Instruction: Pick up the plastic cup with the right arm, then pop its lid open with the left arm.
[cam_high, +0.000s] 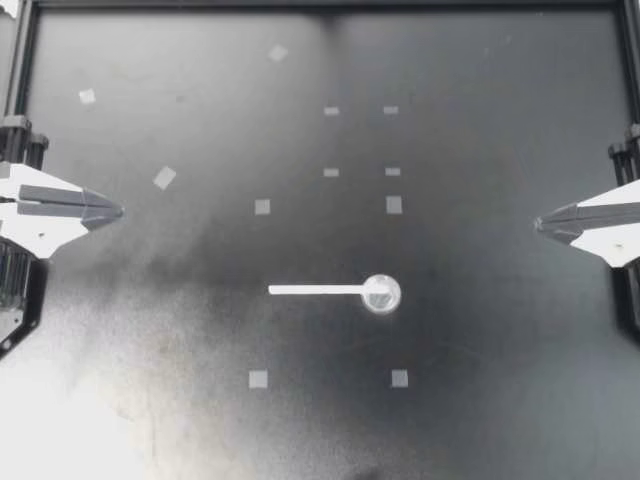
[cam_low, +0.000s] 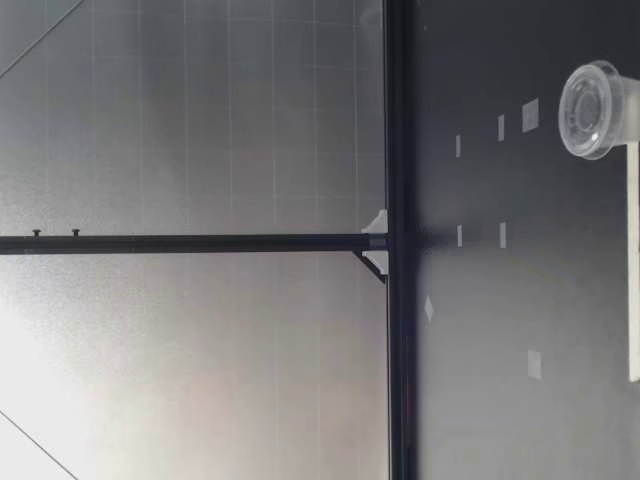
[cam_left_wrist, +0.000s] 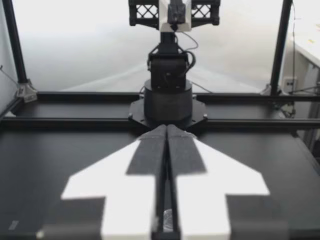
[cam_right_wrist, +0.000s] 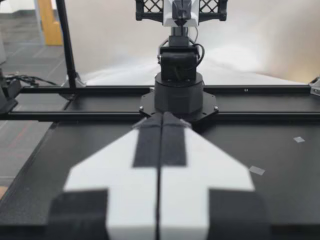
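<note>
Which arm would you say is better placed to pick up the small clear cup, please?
Right, probably. My right gripper sits nearer the clear cup than my left gripper, and the white stick stretches from the cup toward my left arm, so the right-hand approach is unobstructed. Both grippers are shut.

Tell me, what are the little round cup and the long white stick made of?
The little round cup looks like clear plastic, glossy: the table shows through its wall and its rim shines. The long white stick is flat and matte, maybe plastic or card; the look leaves that open.
</note>
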